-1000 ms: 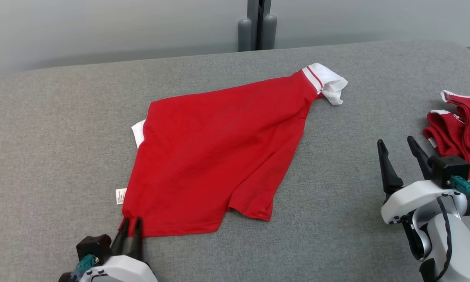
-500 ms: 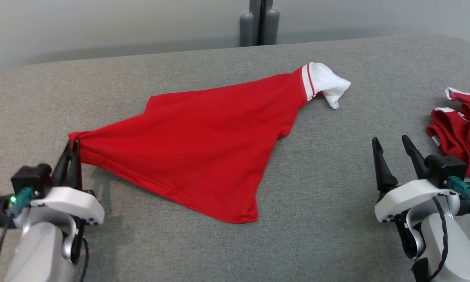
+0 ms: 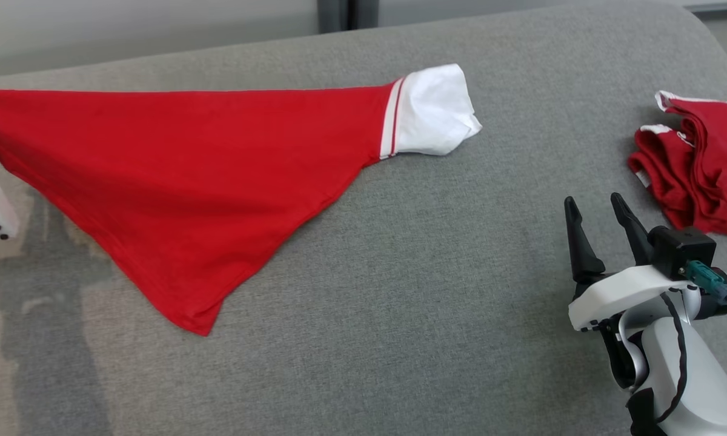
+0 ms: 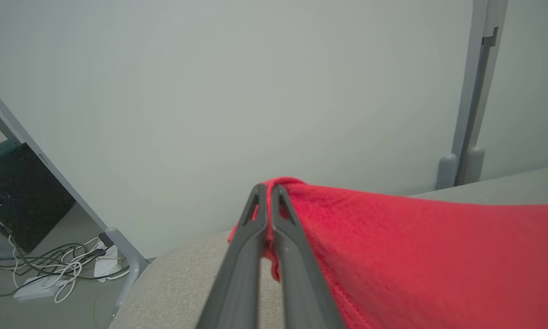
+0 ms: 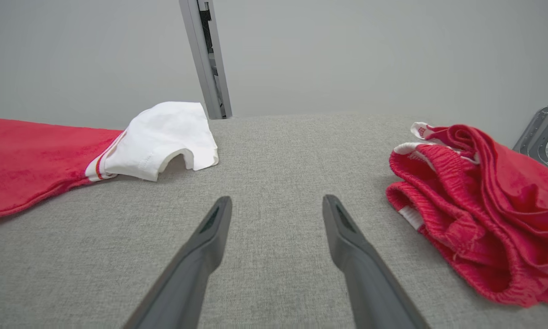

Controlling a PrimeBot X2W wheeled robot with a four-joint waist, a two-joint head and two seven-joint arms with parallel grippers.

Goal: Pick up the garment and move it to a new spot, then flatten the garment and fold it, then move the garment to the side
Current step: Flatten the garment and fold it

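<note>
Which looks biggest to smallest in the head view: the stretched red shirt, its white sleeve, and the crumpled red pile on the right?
Largest: red shirt, by far.
Then: crumpled red pile, partly cut off at the picture's edge.
Smallest: white sleeve.

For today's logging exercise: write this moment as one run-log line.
stage: flattening | left hand: shut on red shirt corner, raised off grey surface | right hand: open, empty | red pile: at right, untouched
</note>
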